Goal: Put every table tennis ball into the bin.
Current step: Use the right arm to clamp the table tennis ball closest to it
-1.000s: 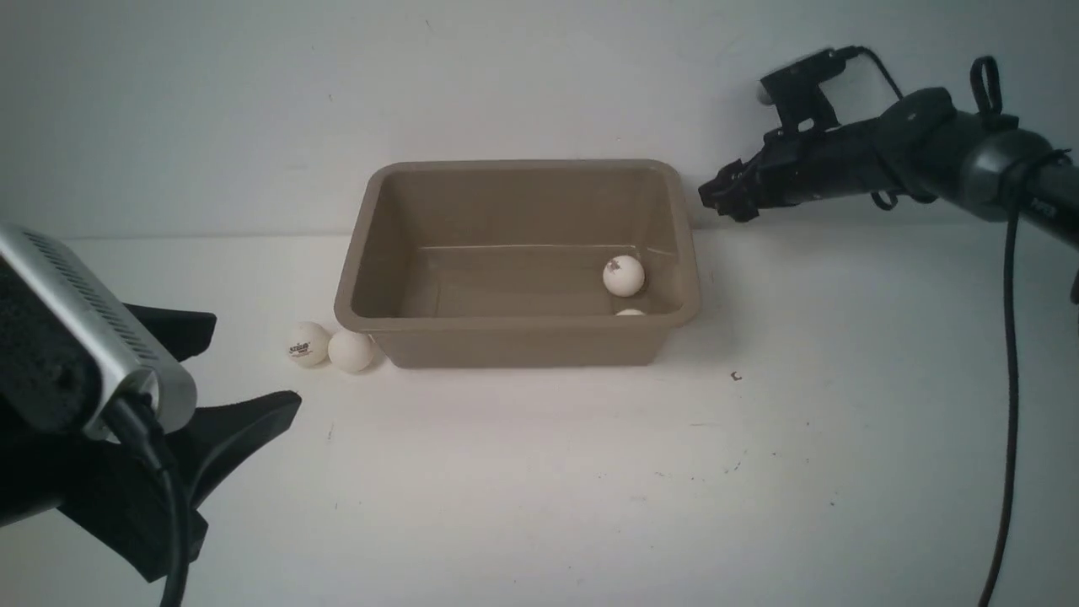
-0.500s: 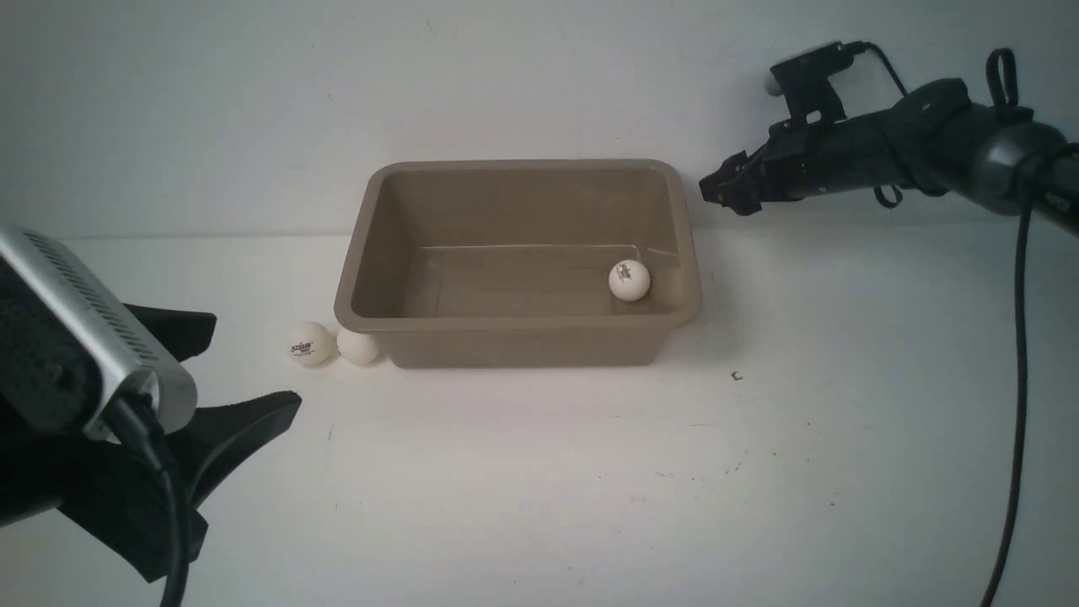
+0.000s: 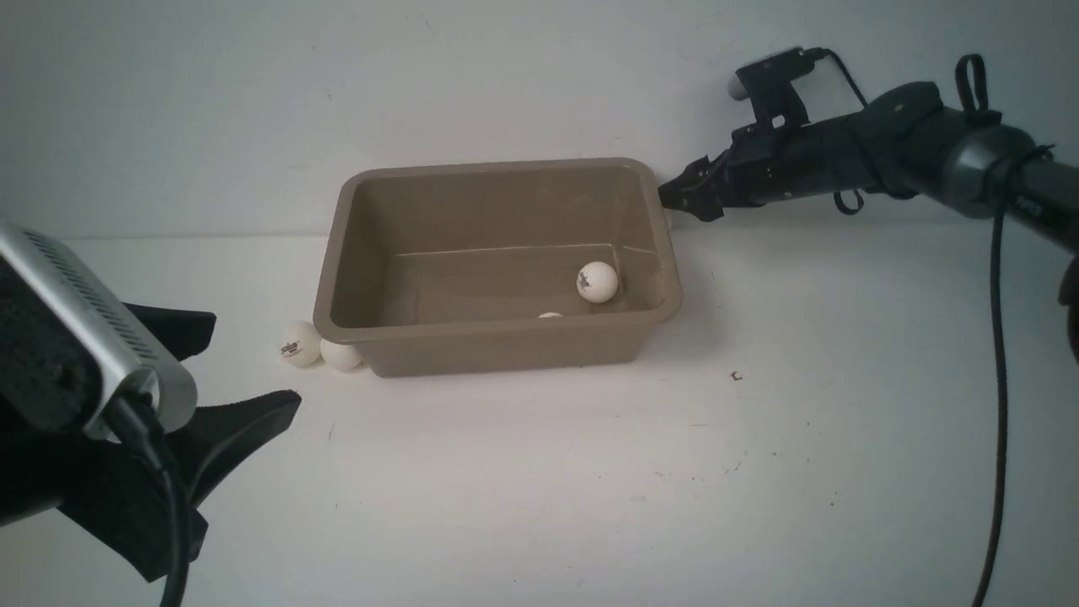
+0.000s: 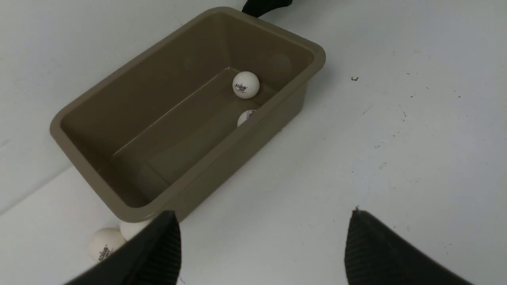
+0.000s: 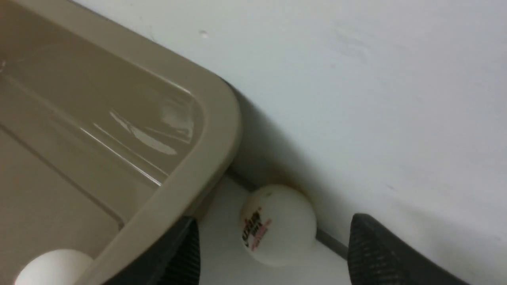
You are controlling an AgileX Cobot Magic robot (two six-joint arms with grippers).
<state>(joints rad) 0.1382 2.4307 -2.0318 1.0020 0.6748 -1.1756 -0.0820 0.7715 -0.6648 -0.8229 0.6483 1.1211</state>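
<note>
Progress check from us: by our count it's two in, three to go.

Well left of the bin (image 3: 497, 347), our left pincer (image 3: 253, 361) hangs high over the surface (image 3: 539, 489), jaws spread wide with nothing in them. Just off the bin's near-left corner two balls sit side by side. The logo ball (image 3: 289, 346) is on the outside and the plain ball (image 3: 340, 355) is tucked in under the bin's rim. Both are waiting to be picked up.

Inside the bin, toward its right end, the third ball (image 3: 597, 282) sits out on the floor with its print showing. The fourth ball (image 3: 550, 315) is mostly hidden behind the near wall.

Behind the bin's far-right corner, squeezed between the bin and the backdrop, is a fifth ball (image 5: 277, 225) with reddish-dark print. Our right pincer (image 3: 679, 198) is at that corner, jaws apart on either side of that ball. As far as we can tell it's not squeezing it yet.

Looks-wise, the balls are all small, matte and white. The bin is a taupe-brown plastic tub with rounded corners, a flared rim and a slightly shiny inside.
</note>
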